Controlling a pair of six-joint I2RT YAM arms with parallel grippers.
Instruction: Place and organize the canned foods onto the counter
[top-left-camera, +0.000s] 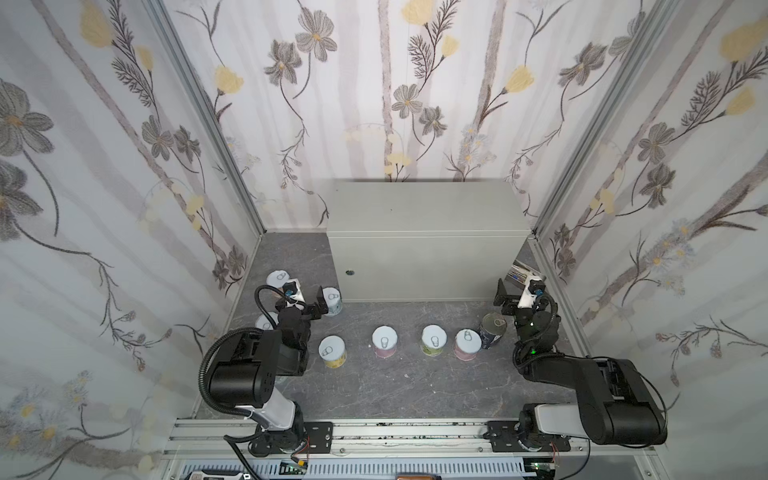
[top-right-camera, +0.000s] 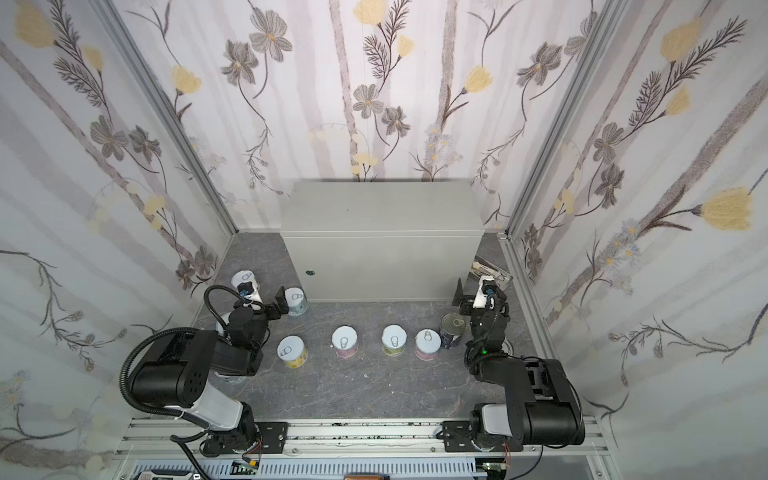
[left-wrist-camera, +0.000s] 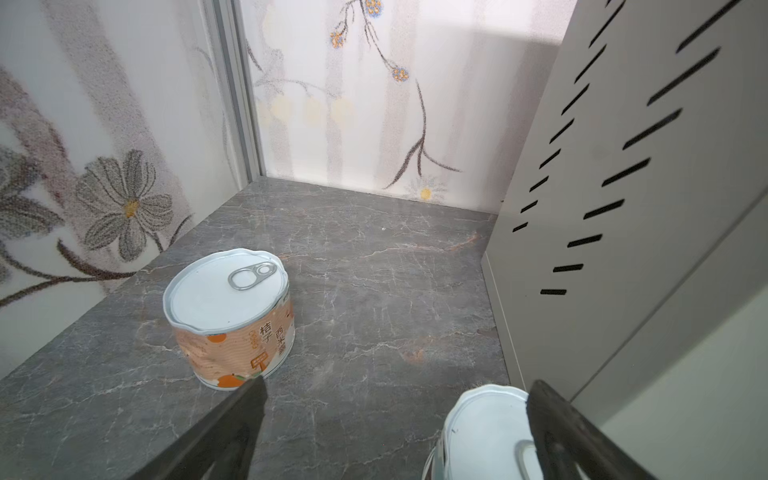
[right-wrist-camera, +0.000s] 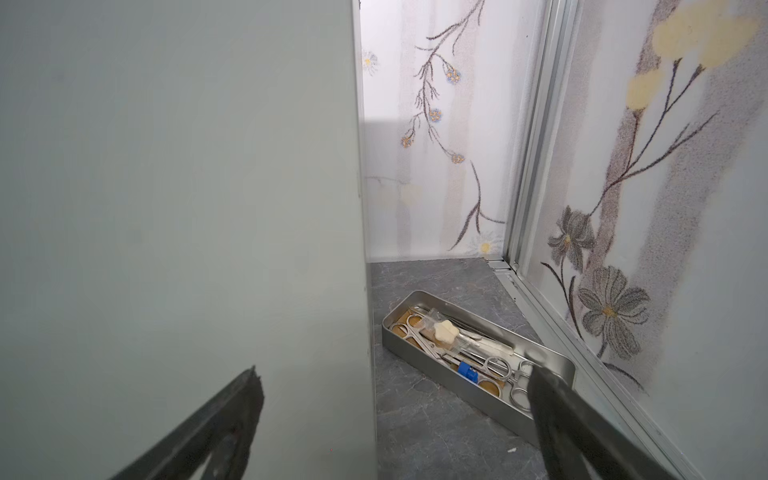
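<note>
Top views, both alike, are taken up by the counter, which is set against the back wall on a dark marbled floor. Four short cans are lined up on that floor in front of it: a yellow can, a pink can, a green can and a second pink can. A taller dark can is placed just beside the last. The left gripper is held low by the counter's left front corner with its jaws spread wide and a bluish can at one finger. An orange can is seen beyond it by the side wall, and a half-hidden can is covered partly by the arm. The right gripper is held by the counter's right front corner, likewise spread, with nothing between its jaws.

Left wrist view: the orange can is shown upright on the floor, its lid rim dented. One of the fingers is seen before it, and the other overlaps the bluish can's lid. Whether that lid is touched cannot be told.

Right wrist view: the counter's plain wall is seen close by. Beside it a metal tray of scissors and tools is laid on the floor.
</note>
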